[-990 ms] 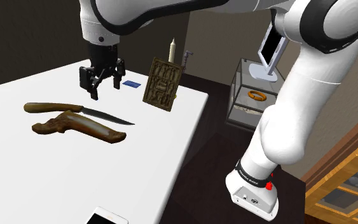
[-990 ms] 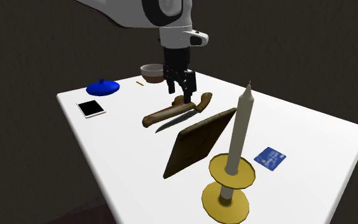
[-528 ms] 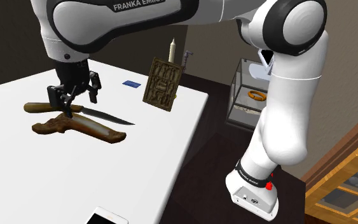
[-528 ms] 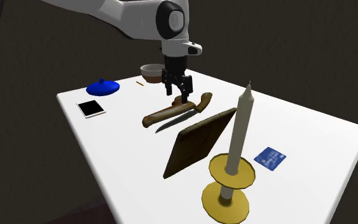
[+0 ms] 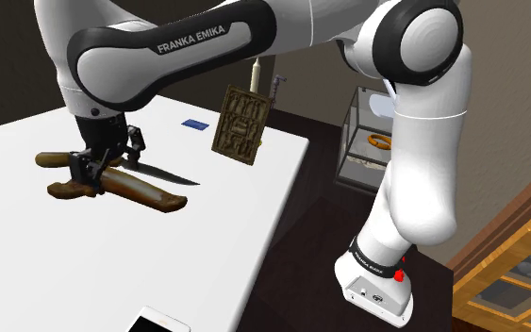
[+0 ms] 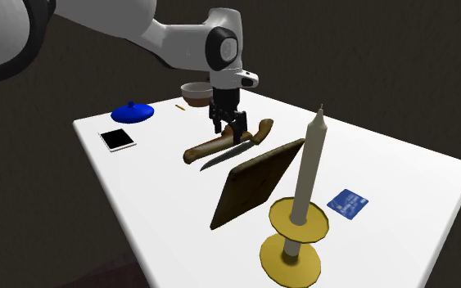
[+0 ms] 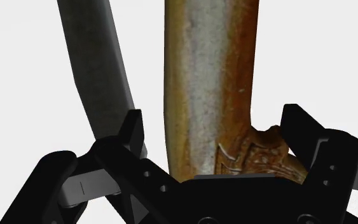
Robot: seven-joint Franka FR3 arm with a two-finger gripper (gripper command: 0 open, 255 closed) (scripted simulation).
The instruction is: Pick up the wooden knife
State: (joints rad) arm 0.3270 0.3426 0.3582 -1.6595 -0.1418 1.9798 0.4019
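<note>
Black pincer [image 6: 226,125] low over knife [image 6: 223,155], white table [image 6: 400,172], candle [image 6: 306,176] nearest camera

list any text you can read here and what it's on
"FRANKA EMIKA": white letters on the arm, on its dark upper link.
Black band at the foot of the arm: white lettering, too small to read.
Blue card on the table: pale marks, too small to read.

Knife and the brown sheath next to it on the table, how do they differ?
The knife is slim, with a brown handle and a dark pointed blade; the sheath is thicker and brown all over. The knife lies farther from the shoulder camera than the sheath. Both lie flat on the white table, roughly parallel.
</note>
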